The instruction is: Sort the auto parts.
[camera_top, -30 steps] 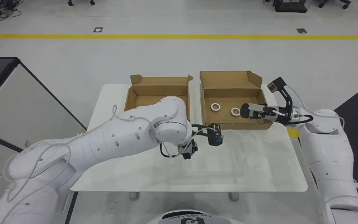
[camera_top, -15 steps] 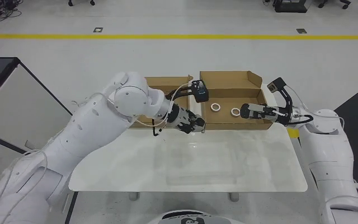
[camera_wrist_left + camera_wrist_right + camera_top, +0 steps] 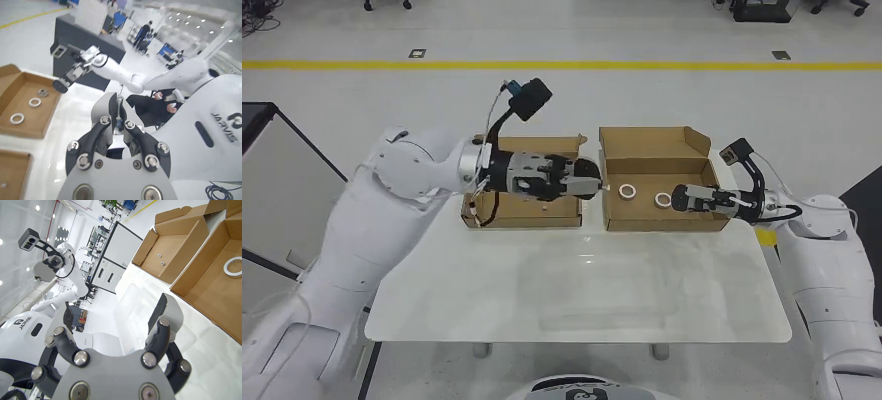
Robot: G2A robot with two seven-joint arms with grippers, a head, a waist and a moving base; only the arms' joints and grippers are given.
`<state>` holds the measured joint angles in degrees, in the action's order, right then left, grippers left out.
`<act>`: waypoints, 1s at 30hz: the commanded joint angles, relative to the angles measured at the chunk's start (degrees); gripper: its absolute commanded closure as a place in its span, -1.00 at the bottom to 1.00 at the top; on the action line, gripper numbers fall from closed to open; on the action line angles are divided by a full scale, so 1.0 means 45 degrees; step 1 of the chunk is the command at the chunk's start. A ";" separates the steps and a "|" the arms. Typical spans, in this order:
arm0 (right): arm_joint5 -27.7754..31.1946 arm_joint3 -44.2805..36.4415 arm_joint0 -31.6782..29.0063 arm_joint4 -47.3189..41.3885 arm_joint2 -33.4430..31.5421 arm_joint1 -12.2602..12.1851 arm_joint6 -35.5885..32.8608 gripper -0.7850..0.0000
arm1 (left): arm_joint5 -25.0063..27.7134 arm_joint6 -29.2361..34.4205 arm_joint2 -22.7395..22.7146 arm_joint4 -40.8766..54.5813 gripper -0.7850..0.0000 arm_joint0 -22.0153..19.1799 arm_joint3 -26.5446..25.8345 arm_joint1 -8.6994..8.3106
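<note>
My left gripper [image 3: 592, 188] [image 3: 116, 96] is shut on a small threaded bolt [image 3: 118, 108], held in the air over the right end of the left cardboard box [image 3: 532, 152], near the gap between the boxes. Two small bolts [image 3: 161, 259] lie in that box. The right cardboard box [image 3: 652, 150] holds metal rings [image 3: 628, 190] [image 3: 35, 102] and a nut-like part [image 3: 43, 92]. My right gripper [image 3: 679, 197] [image 3: 113, 313] stands open and empty over the right box, beside a ring [image 3: 663, 200].
A clear plastic tray [image 3: 136, 306] lies on the white table [image 3: 692, 300] in front of the boxes. The boxes stand side by side at the table's back edge with their flaps open.
The left arm swung up from the table's front middle to above the left box, with its gripper turned toward the right box. The right arm kept still.
</note>
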<state>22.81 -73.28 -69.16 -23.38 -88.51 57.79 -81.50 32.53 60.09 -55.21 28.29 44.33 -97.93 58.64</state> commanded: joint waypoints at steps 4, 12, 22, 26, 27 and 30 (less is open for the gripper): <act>0.0000 0.0000 0.0000 -0.0004 0.0000 0.0000 0.0000 -1.00 | 0.1472 0.0569 0.0145 0.2483 1.00 -0.0417 0.0407 0.0220; 0.0000 0.0000 0.0000 -0.0004 0.0000 0.0000 0.0000 -1.00 | 0.1532 0.0697 0.0167 0.2504 1.00 -0.0490 0.0524 0.0239; 0.0000 0.0000 0.0000 -0.0004 0.0000 0.0000 0.0000 -1.00 | 0.2410 -0.1677 -0.0092 0.5286 1.00 0.0081 -0.0437 0.0551; 0.0000 0.0000 0.0000 -0.0004 0.0000 0.0000 0.0000 -1.00 | 0.2717 -0.1100 0.0314 0.7859 1.00 0.0133 -0.0782 0.0820; 0.0000 0.0000 0.0000 -0.0004 0.0000 0.0000 0.0000 -1.00 | 0.2782 -0.0840 0.0361 0.8362 1.00 0.0140 -0.0750 0.0878; 0.0000 0.0000 0.0000 -0.0004 0.0000 0.0000 0.0000 -1.00 | 0.2760 -0.0168 0.0423 0.9541 1.00 0.0152 -0.0713 0.1044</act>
<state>22.81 -73.28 -69.16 -23.38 -88.51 57.79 -81.50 45.19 58.81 -53.28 69.70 45.00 -101.10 63.16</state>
